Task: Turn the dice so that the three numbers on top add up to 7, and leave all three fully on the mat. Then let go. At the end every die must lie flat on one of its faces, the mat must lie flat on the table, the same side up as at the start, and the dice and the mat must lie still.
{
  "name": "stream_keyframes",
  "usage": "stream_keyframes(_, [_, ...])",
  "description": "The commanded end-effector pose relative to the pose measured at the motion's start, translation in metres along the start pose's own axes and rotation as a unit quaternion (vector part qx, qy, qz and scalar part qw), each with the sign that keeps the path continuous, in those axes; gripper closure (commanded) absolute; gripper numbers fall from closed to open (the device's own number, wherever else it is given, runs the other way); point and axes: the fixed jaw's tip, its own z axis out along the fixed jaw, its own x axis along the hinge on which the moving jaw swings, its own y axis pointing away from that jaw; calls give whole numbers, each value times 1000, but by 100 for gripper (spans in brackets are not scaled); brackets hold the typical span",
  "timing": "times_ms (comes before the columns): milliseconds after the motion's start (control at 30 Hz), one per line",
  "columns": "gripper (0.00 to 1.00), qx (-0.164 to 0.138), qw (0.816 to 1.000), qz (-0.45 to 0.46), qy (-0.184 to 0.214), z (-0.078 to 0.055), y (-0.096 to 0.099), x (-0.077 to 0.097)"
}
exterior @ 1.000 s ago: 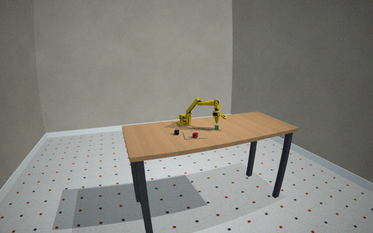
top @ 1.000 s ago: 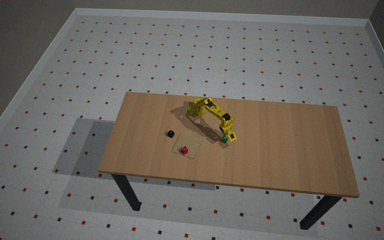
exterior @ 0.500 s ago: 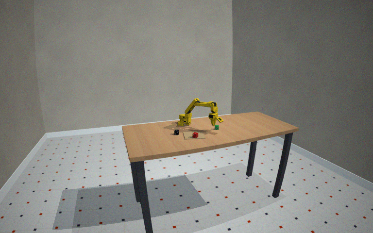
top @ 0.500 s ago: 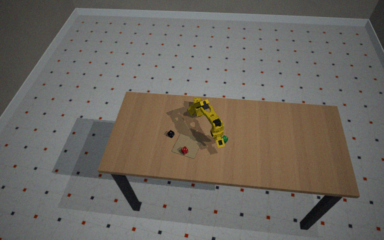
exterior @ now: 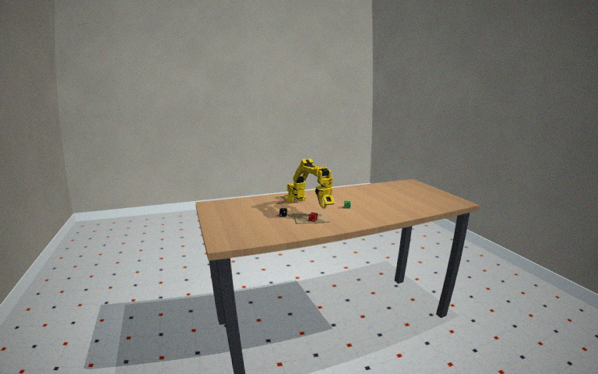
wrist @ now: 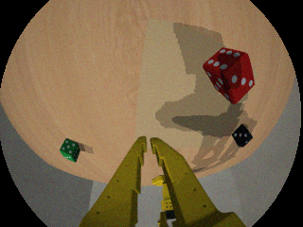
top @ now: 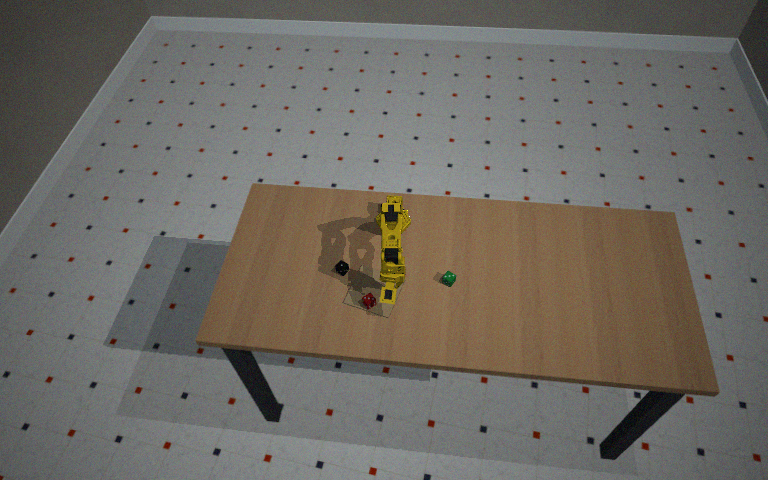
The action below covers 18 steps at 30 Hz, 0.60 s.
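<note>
Keeping our empty gripper [top: 388, 301] [exterior: 324, 206] [wrist: 148, 139] closed and high seems wise; in the top view the red die [top: 369, 300] [exterior: 313, 216] [wrist: 231, 75] sits on the mat [top: 385, 311] [exterior: 300, 220] [wrist: 156, 71], near the gripper's nine o'clock; we'd open before descending.

arm [top: 391, 237] [exterior: 314, 168] swung away from green die [top: 449, 278] [exterior: 347, 204] [wrist: 70, 149], now over near edge of mat [top: 385, 310] [exterior: 301, 221] [wrist: 158, 71]. gripper [top: 389, 302] [exterior: 324, 206] [wrist: 148, 140] was right by green die, now well apart from it and nearer red die [top: 369, 300] [exterior: 313, 216] [wrist: 231, 75]. arm's shadow moved too, now falls by black die [top: 341, 267] [exterior: 283, 212] [wrist: 242, 135] and across part of mat.
</note>
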Motion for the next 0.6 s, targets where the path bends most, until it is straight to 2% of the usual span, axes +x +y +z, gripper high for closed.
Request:
stream_keyframes(0, [100,-7,998,50,-32,-14,-22,-10])
stream_keyframes(200, [100,-7,996,89,-29,-14,-42,-11])
stream_keyframes(567, [100,-7,995,94,-28,-14,-44,-11])
